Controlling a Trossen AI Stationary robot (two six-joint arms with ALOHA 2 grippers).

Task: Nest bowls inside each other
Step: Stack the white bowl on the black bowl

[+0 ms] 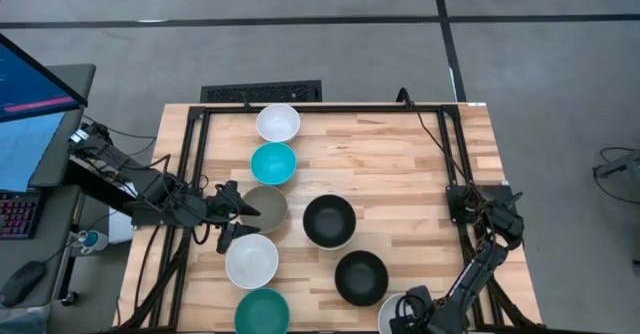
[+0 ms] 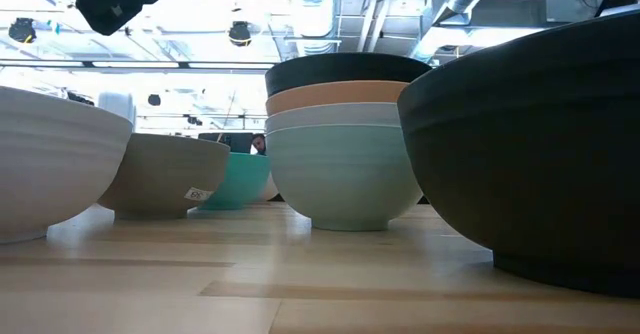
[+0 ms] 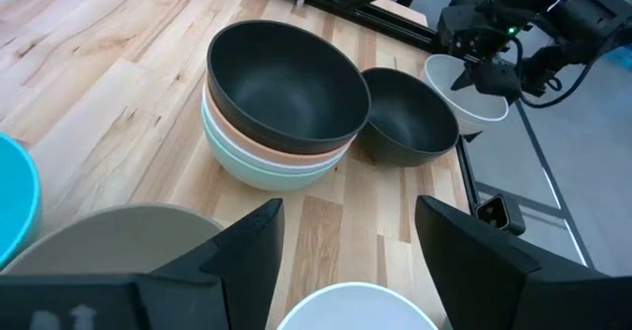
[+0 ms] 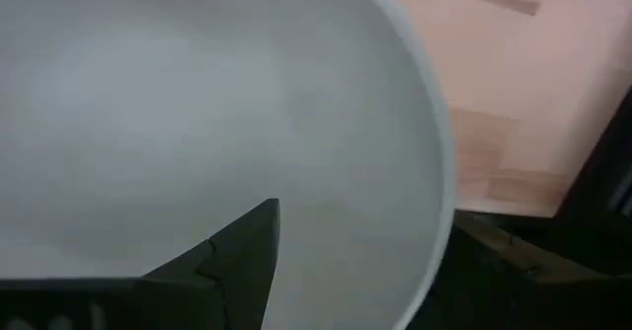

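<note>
My left gripper [image 1: 232, 224] [image 3: 346, 241] is open and hovers at the table's left side, between a grey-taupe bowl [image 1: 266, 206] [image 3: 109, 236] and a white bowl [image 1: 251, 259] [image 3: 355, 305]. It touches neither. In the middle stands a nested stack [image 1: 329, 221] [image 3: 281, 103] [image 2: 345, 144]: black on orange, white and mint green. A single black bowl [image 1: 360, 277] [image 3: 405, 118] sits beside it. A white bowl [image 1: 278, 122], a turquoise bowl [image 1: 273, 163] and a dark teal bowl [image 1: 262, 312] lie in the left column. My right gripper [image 1: 412, 304] [image 4: 365, 221] is at the near edge, on another white bowl [image 1: 393, 314] [image 3: 462, 91]. My right gripper is part open at the white bowl's rim [image 4: 434, 192], with one finger [image 4: 242, 256] inside the bowl and the other [image 4: 494, 261] outside its wall. In the left wrist view the bowl looks tilted at the table's near edge. Whether it is lifted clear cannot be told.
Bare wood lies to the right of the stack, toward the table's right and far edges [image 1: 430, 154]. A black frame rail [image 1: 455, 164] runs along the right side, and cables and a monitor [image 1: 30, 104] stand off the left edge.
</note>
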